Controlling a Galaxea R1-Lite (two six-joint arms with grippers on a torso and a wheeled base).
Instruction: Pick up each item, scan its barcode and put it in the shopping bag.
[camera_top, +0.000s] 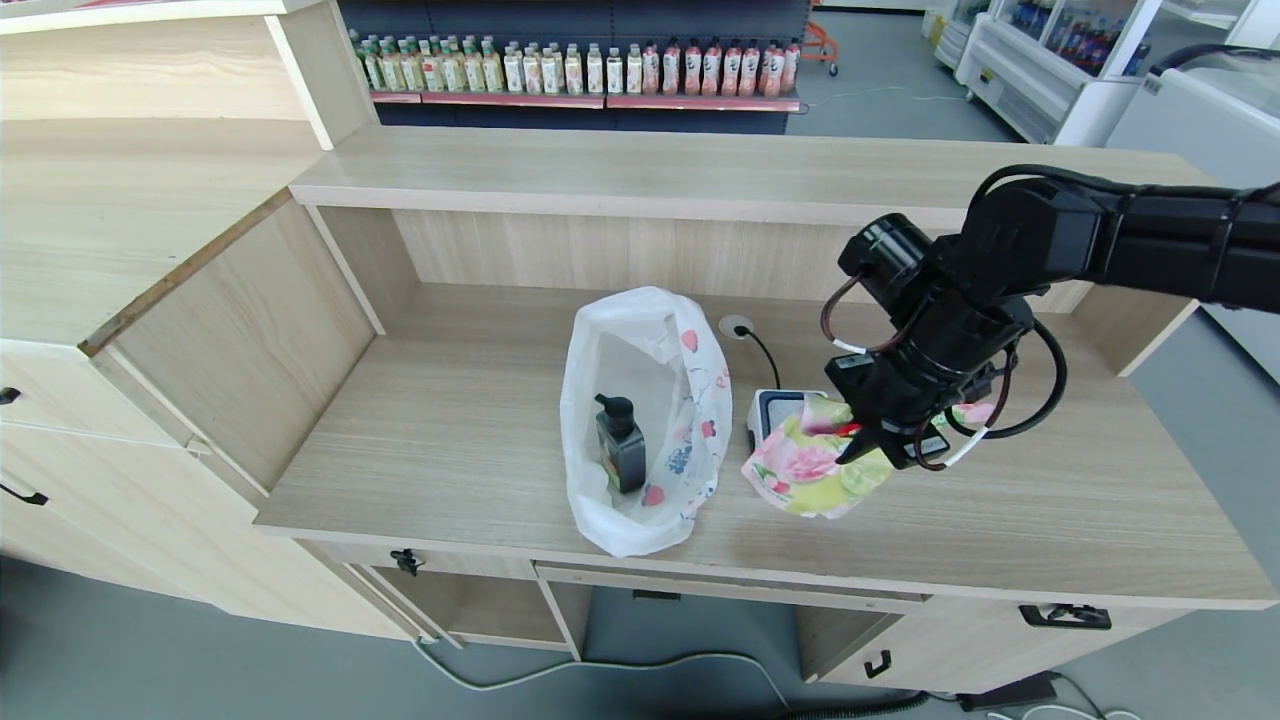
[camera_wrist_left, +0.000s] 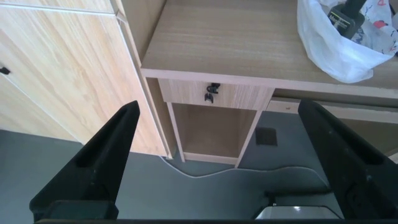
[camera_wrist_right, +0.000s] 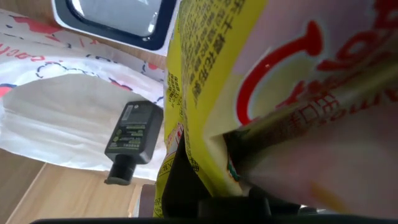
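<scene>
The right hand (camera_top: 885, 440) is clamped on a floral packet (camera_top: 805, 465) held over the barcode scanner (camera_top: 772, 408), just beside the shopping bag (camera_top: 640, 330). The bag holds a pump bottle (camera_top: 620, 445) and reaches nearly to the bench (camera_top: 1050, 510) front edge. The left hand (camera_wrist_left: 217, 155), spread apart, hangs higher than that edge.

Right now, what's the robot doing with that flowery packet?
The robot's right gripper is holding the flowery packet right by the scanner on the wooden counter, as if to scan it. Beside it sits the white shopping bag, open, with a black pump bottle already inside. The left gripper is open and empty, up higher than the counter's edge.
</scene>
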